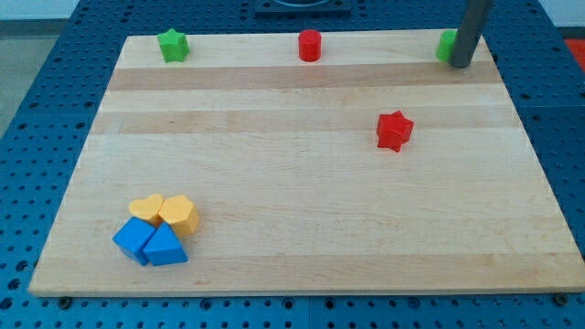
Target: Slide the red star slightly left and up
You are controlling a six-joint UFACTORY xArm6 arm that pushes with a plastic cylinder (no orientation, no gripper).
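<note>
Red star (395,130): light, rigid, likely to spin. Your tip (460,65) sits at its 1 o'clock; push from 4 o'clock. No gripper fitted, nothing clamped.

The wooden counter (302,238) carries a red star (394,130), red cylinder (310,45), green star (172,45), another green block (445,46), two yellow blocks (165,212) and two blue blocks (151,243).

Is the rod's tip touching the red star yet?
Apart. The camera view shows my tip at the board's top right, beside a green block, with bare wood between it and the red star.
</note>
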